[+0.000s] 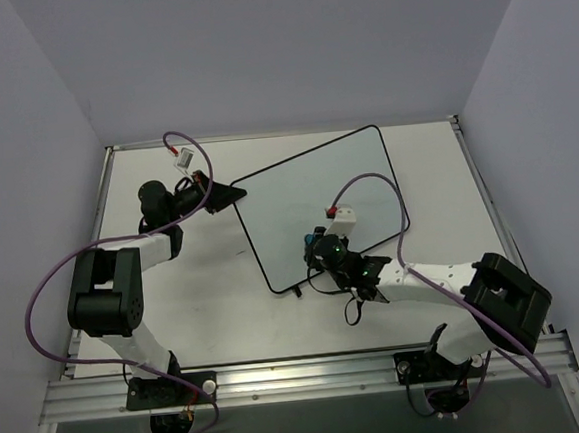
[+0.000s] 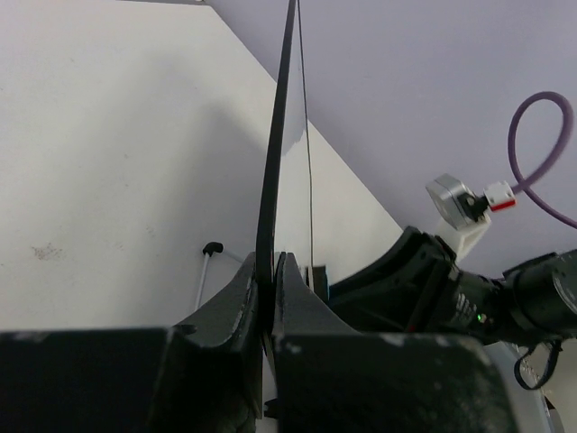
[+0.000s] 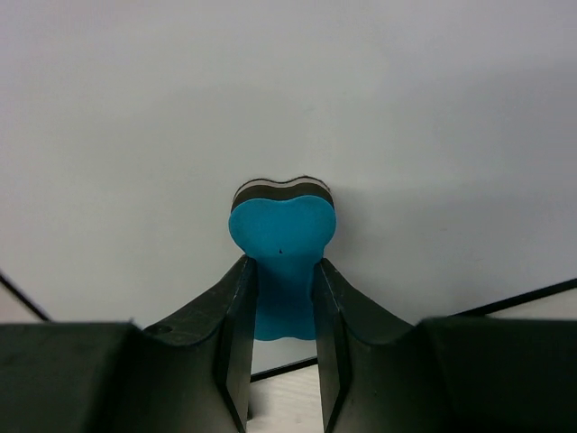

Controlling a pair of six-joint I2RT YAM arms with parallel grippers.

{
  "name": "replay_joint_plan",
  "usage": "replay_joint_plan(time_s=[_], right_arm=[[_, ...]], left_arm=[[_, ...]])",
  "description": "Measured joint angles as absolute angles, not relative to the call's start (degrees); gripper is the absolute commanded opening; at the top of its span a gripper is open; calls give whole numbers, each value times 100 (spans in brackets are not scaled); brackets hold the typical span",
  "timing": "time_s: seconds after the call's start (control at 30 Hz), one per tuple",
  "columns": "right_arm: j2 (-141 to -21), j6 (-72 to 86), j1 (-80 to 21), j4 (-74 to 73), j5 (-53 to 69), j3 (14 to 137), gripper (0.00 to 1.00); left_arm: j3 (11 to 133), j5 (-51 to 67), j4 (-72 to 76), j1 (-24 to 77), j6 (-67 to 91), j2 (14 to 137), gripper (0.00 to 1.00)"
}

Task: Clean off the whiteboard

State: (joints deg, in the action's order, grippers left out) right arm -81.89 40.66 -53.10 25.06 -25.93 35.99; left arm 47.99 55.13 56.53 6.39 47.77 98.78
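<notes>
The whiteboard [image 1: 318, 199], white with a thin black frame, is tilted up off the table in the top view; no marks show on it. My left gripper [image 1: 230, 194] is shut on its left edge; in the left wrist view the board's black edge [image 2: 278, 162] runs up from between the jaws [image 2: 268, 271]. My right gripper [image 1: 320, 251] is shut on the blue bone-shaped eraser [image 3: 282, 257], whose felt end touches the board's white face [image 3: 288, 90] near its lower edge. The eraser also shows in the top view [image 1: 316, 239].
A small black foot [image 1: 296, 292] sticks out at the board's near corner. Purple cables [image 1: 367, 185] loop over both arms. Grey walls close the table on three sides. The right arm [image 2: 424, 289] shows beyond the board in the left wrist view.
</notes>
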Motion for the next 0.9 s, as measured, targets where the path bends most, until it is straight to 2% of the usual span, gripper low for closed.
replay_joint_plan(time_s=[0.17,0.33,0.53,0.9], right_arm=[[-7478,4053,-4211,2222,-2587,3085,0],[-7105,4042,-3592,2036,-2456,3009,0],[-6637,3955,-3444,2010,-2121,2742,0],[-5529,3542,-3319,1581,-1959,2958,0]], left_arm=[[4814,5575,5601,626,4772,9870,2],[4816,5627,5555,591,4764,9843,2],[4814,5861,5356,419,4737,9660,2],[4563,6154,5061,143,4466,9111,2]])
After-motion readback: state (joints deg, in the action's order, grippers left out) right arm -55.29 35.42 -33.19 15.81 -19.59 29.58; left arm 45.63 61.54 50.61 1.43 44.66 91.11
